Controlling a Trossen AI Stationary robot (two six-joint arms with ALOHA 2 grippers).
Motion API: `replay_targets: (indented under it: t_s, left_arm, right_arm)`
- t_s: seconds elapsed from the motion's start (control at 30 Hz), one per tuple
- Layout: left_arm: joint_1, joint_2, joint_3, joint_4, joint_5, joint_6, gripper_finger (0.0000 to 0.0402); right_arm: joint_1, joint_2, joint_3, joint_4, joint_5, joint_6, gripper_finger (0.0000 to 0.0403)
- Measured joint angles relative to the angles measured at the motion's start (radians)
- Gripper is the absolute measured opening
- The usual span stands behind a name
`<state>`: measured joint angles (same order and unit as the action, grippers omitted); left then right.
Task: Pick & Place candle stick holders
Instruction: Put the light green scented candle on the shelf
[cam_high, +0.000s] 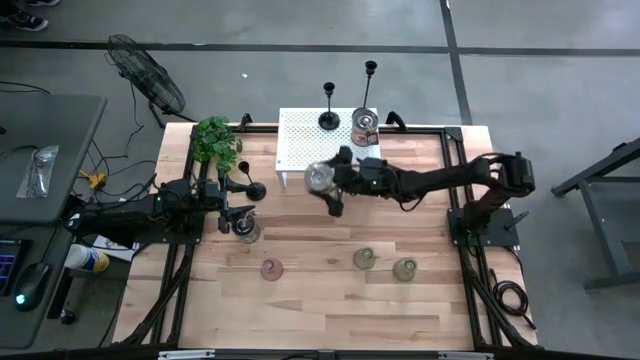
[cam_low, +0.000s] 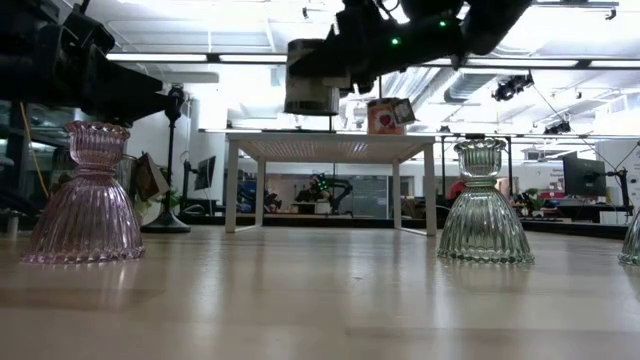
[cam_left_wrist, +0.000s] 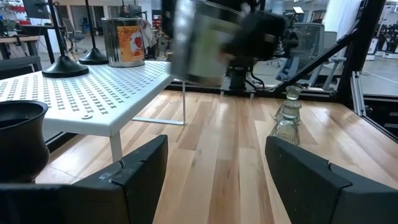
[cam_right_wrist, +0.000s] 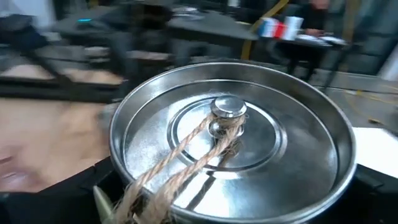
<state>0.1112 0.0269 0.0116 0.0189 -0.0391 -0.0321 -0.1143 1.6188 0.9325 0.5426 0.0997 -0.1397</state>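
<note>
My right gripper (cam_high: 328, 182) is shut on a silver metal tin (cam_high: 319, 178) with a knobbed lid tied with twine (cam_right_wrist: 186, 162). It holds the tin in the air by the middle of the white shelf's near edge. Two tall black candle stick holders (cam_high: 329, 108) (cam_high: 369, 82) stand at the shelf's far edge, and a third (cam_high: 250, 188) stands by my left gripper (cam_high: 232, 200). That gripper is open and waits at the table's left. Squat glass holders stand on the table on their wide bases: one pinkish (cam_high: 271, 268) and two greenish (cam_high: 364, 258) (cam_high: 405, 269). My right gripper has the tin between its two fingers, one on each side of the round wall (cam_right_wrist: 118, 171) just under the lid's rim. The fingers come level from the table's right. The tin is lifted clear of table and shelf, roughly upright with its lid up (cam_low: 310, 78).
A white perforated shelf (cam_high: 300, 150) stands at the far middle with a second tin with a red heart (cam_high: 365, 127) on it. A green plant (cam_high: 215, 140) sits at the far left. Bare wood lies along the near edge.
</note>
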Motion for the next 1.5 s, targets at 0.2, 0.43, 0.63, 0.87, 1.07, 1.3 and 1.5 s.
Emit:
replay_targets:
  t_s: [0.2, 0.43, 0.63, 0.87, 1.07, 1.3, 1.5]
  left_arm:
    - [0.000, 0.000, 0.000, 0.000, 0.000, 0.000, 0.0265]
    - [0.000, 0.000, 0.000, 0.000, 0.000, 0.000, 0.0265]
    - [0.000, 0.000, 0.000, 0.000, 0.001, 0.000, 0.0265]
    - [0.000, 0.000, 0.000, 0.000, 0.003, 0.000, 0.0265]
    - [0.000, 0.000, 0.000, 0.000, 0.003, 0.000, 0.0265]
    - [0.000, 0.000, 0.000, 0.000, 0.003, 0.000, 0.0265]
    - [0.000, 0.000, 0.000, 0.000, 0.003, 0.000, 0.0265]
  right_arm:
    - [-0.078, 0.003, 0.055, -0.058, 0.061, 0.021, 0.0354]
    - [-0.139, 0.008, 0.064, -0.084, 0.119, 0.063, 0.0355]
    - [-0.164, 0.008, 0.064, -0.089, 0.112, 0.068, 0.0355]
    - [-0.174, 0.008, 0.064, -0.096, 0.106, 0.068, 0.0356]
    - [-0.177, 0.037, 0.064, -0.086, 0.091, 0.088, 0.0356]
    - [-0.185, 0.056, 0.064, -0.056, 0.084, 0.092, 0.0356]
    - [-0.191, 0.057, 0.064, -0.060, 0.084, 0.093, 0.0357]
